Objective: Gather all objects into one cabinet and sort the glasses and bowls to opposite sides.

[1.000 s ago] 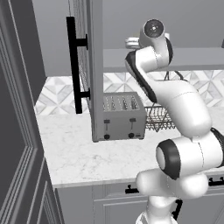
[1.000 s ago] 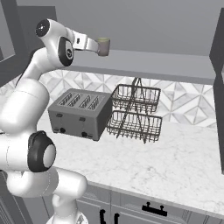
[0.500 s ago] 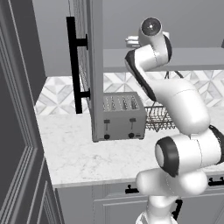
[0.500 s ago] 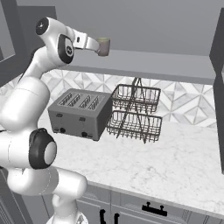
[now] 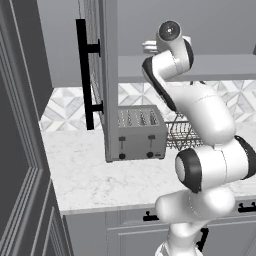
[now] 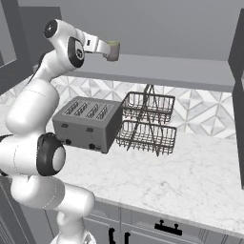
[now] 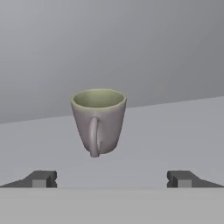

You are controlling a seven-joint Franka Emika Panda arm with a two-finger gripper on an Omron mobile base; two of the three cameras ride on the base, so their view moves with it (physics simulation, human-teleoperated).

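Up high, I see the grey upper wall cabinet's wide pale shelf [image 6: 181, 71]; the upright dull grey-brown handled cup [image 7: 98, 121] stands there, just ahead of my fingers [image 7: 111, 179], which are spread wide, gripping nothing.

Silver four-slot toaster [image 6: 87, 124] on white marbled counter [image 6: 200, 181], slots up. At its 3 o'clock, just beside, perhaps touching, a two-tier dark wire rack [image 6: 147, 125]. Behind, geometric tiled backsplash [image 6: 205, 114]. Below, drawer fronts with black handles [image 6: 164, 228].
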